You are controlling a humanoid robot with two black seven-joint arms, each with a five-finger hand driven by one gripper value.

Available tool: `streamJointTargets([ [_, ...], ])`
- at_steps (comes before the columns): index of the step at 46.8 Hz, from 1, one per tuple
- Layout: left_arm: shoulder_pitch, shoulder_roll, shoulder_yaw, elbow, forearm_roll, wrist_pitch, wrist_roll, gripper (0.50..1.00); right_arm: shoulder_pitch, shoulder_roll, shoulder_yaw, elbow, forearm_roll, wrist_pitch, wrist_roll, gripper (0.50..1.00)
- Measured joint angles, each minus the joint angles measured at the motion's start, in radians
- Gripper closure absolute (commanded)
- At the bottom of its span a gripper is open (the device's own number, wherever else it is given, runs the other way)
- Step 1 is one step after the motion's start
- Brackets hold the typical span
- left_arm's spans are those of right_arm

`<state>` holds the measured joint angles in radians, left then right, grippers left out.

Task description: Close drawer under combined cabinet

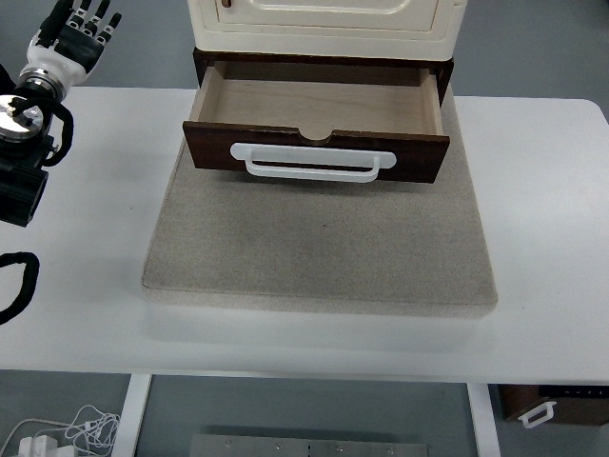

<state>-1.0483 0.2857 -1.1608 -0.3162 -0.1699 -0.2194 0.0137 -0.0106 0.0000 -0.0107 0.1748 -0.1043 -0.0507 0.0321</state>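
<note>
Top view. Drawer (319, 119): dark wood, pulled open at upper centre of the frame under the cream cabinet (324, 19), white handle (312, 162) facing me, interior bare. Beneath: grey mat (319, 248) on white table (542, 238). My left hand (78, 38): upper left corner, fingers extended, holding nothing, well apart from the drawer.

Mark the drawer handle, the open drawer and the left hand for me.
drawer handle (312, 163): top view, middle of the white bar.
drawer (314, 105): top view, bare wooden floor inside.
left hand (76, 36): top view, back of the hand, at the upper left corner.
</note>
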Motion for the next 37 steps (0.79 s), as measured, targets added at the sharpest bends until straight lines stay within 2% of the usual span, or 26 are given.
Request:
streamJointTargets([
  [4,-0.001,0.007,0.012,-0.036,0.01,-0.004,0.0,0.5,0.0,0.0,0.0,0.0,0.0,0.0,0.0,0.548],
  [8,0.011,0.015,0.037,-0.125,0.015,0.0,0.0,0.5,0.0,0.0,0.0,0.0,0.0,0.0,0.0,0.548],
  [18,0.016,0.131,0.053,-0.321,0.016,0.032,-0.003,0.5,0.0,0.0,0.0,0.0,0.0,0.0,0.0,0.548],
  [30,0.016,0.313,0.074,-0.54,0.025,0.045,-0.003,0.5,0.0,0.0,0.0,0.0,0.0,0.0,0.0,0.548],
  [37,0.014,0.445,0.075,-0.724,0.026,0.043,-0.003,0.5,0.0,0.0,0.0,0.0,0.0,0.0,0.0,0.548],
])
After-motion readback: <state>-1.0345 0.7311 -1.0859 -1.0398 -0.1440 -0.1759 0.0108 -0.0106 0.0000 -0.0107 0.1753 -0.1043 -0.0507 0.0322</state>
